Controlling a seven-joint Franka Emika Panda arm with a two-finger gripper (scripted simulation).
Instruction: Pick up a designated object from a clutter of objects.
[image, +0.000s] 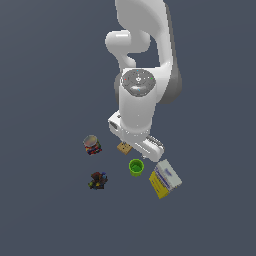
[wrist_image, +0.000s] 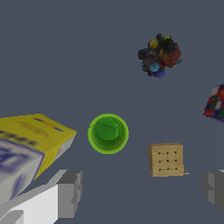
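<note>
The designated object, a lime-green cup (image: 135, 167) (wrist_image: 108, 133), stands upright with its round rim up, seen from above in the wrist view. My gripper (wrist_image: 142, 192) hovers above the clutter and is open; its two grey fingers (wrist_image: 70, 192) stand wide apart with nothing between them. In the exterior view the white hand (image: 144, 144) sits just above the cup and partly covers the tan wooden block with small holes. The yellow-white-blue box (image: 165, 178) (wrist_image: 26, 148) lies close beside the cup.
A multicoloured can (image: 91, 144) (wrist_image: 215, 104) with a grey top and a dark mixed-colour lump (image: 98, 180) (wrist_image: 160, 55) lie toward the exterior view's left, apart from the cup. All items rest on a flat dark grey floor.
</note>
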